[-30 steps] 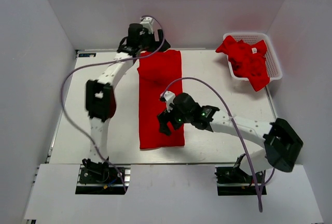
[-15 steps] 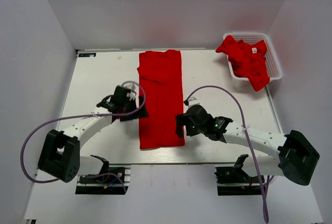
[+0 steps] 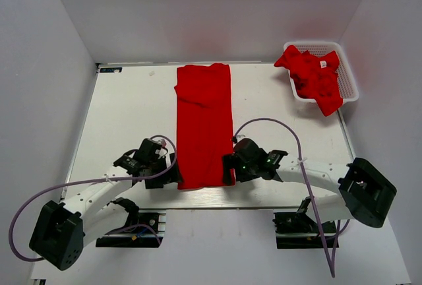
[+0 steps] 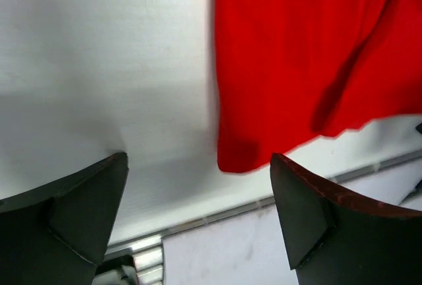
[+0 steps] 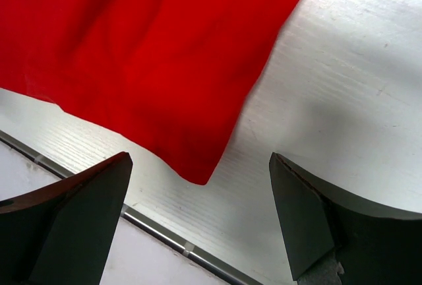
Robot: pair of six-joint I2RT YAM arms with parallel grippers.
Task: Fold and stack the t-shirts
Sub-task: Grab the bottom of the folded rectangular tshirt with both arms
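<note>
A red t-shirt (image 3: 205,123), folded into a long narrow strip, lies flat down the middle of the white table. My left gripper (image 3: 173,175) is open beside its near left corner, which shows in the left wrist view (image 4: 241,153) above the gap between the fingers. My right gripper (image 3: 229,169) is open beside the near right corner, which shows in the right wrist view (image 5: 201,169) between the fingers. Neither gripper holds anything. More red t-shirts (image 3: 315,77) lie heaped in the basket at the far right.
The white lattice basket (image 3: 349,80) stands at the table's far right corner. The table's near edge with a metal rail (image 5: 178,249) runs just below both grippers. White walls enclose the table on three sides.
The left arm has swung from the shirt's far end down to its near left corner. The right gripper has moved off the shirt to its near right corner. The shirt has not moved.
</note>
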